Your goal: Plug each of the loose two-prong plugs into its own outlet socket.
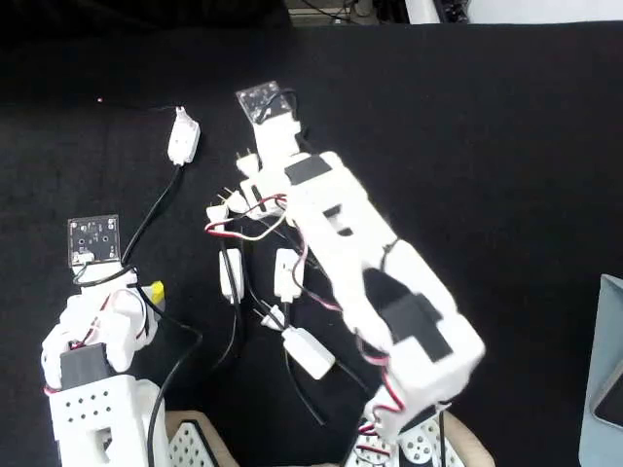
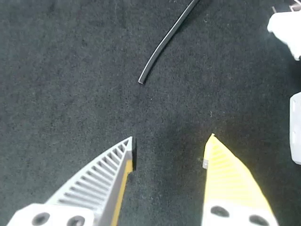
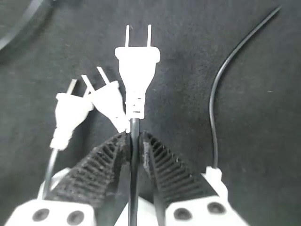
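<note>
Several white plugs (image 3: 136,61) on black table (image 1: 506,195)

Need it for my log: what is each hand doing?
Left hand: open, empty.
Right hand: closed on the cord of a plug.

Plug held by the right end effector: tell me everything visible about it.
The plug is white, plastic-looking, with two straight metal prongs pointing away from the right end effector. Its body narrows to a ribbed collar, from which a black cord runs between the end effector's closed fingers, pinched there. Two other white plugs lie beside it.
</note>
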